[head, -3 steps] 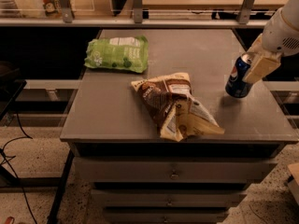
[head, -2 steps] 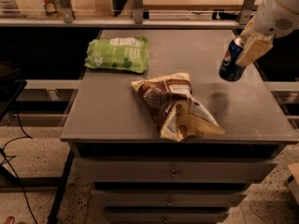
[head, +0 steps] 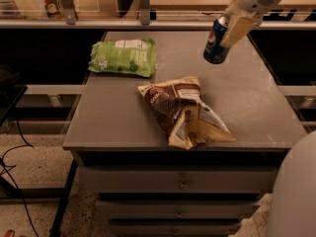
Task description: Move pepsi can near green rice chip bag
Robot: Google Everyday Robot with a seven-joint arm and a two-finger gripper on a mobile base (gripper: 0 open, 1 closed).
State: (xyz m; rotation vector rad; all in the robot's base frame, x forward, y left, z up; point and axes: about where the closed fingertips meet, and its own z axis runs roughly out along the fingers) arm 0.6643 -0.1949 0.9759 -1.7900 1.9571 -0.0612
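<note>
1. Nearest, at the lower right corner, we list a pale rounded form (head: 296,191); we cannot tell what it is.
2. Speckled floor (head: 34,172) at lower left, with dark cables (head: 15,152) lying across it.
3. Drawers (head: 182,184) stacked under the table (head: 113,127), each with a small knob.
4. Brown bag (head: 183,111), crumpled and lying flat in the front middle of the table, with its cream end towards the front edge.
5. Green bag (head: 123,57), lying flat at the far left of the table, well apart from the can, with the brown bag's upper corner just beside it.
6. Can (head: 215,43), over the far right of the table, tilted, and, as we read it, lifted off the surface.
7. Gripper (head: 226,32), reaching down from the upper right, its fingers (head: 236,27) pinching the can near the top.
8. Farthest, a rail (head: 98,23) behind the table.
</note>
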